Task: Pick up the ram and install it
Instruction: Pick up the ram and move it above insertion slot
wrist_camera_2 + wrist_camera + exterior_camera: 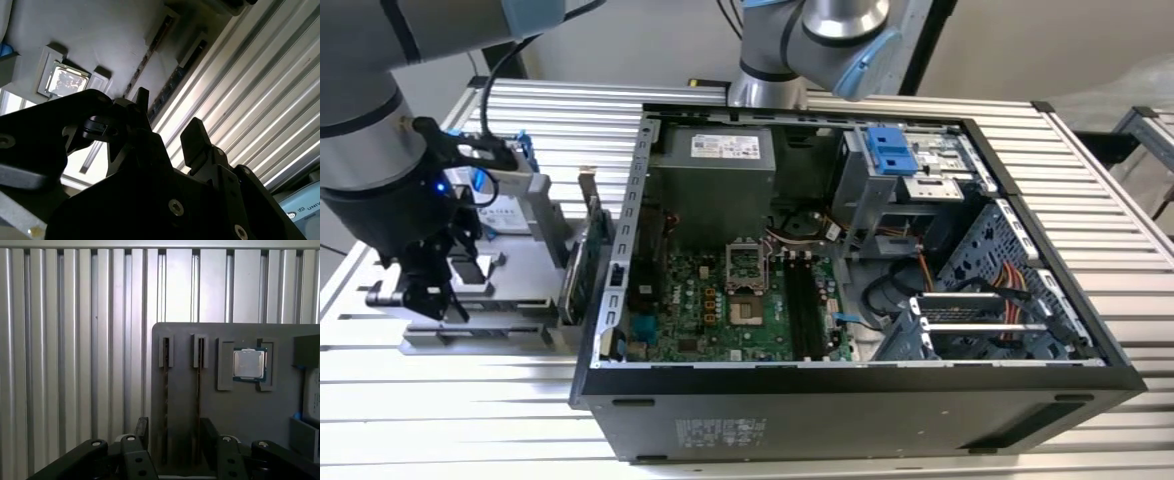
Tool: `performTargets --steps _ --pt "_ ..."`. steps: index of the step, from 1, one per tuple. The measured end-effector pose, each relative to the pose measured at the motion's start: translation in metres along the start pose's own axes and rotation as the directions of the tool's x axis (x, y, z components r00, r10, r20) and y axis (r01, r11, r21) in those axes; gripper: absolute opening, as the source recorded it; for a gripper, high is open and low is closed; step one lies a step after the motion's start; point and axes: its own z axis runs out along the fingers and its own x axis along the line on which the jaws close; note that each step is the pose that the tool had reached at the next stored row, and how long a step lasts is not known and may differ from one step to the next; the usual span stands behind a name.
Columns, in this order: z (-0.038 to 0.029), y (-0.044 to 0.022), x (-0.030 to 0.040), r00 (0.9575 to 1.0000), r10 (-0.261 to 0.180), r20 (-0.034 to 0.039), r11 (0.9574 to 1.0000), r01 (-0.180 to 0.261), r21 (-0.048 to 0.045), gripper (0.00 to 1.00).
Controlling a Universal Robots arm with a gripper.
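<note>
Grey holder [240, 415], ram [165, 405] on edge in its slot, jaws wide apart, ram lined up between them

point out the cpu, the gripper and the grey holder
cpu [249, 364], first wrist view, middle of lid
gripper [174, 426], first wrist view, midway between its fingertips
grey holder [240, 415], first wrist view, bare face beside cpu
</note>
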Motion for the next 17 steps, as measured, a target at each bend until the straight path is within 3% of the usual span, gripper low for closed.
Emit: performTargets --steps 17 --pt "0.0141 0.0001 0.002 1.0 0.0 0.0 1.0 0.0 0.0 1.0"
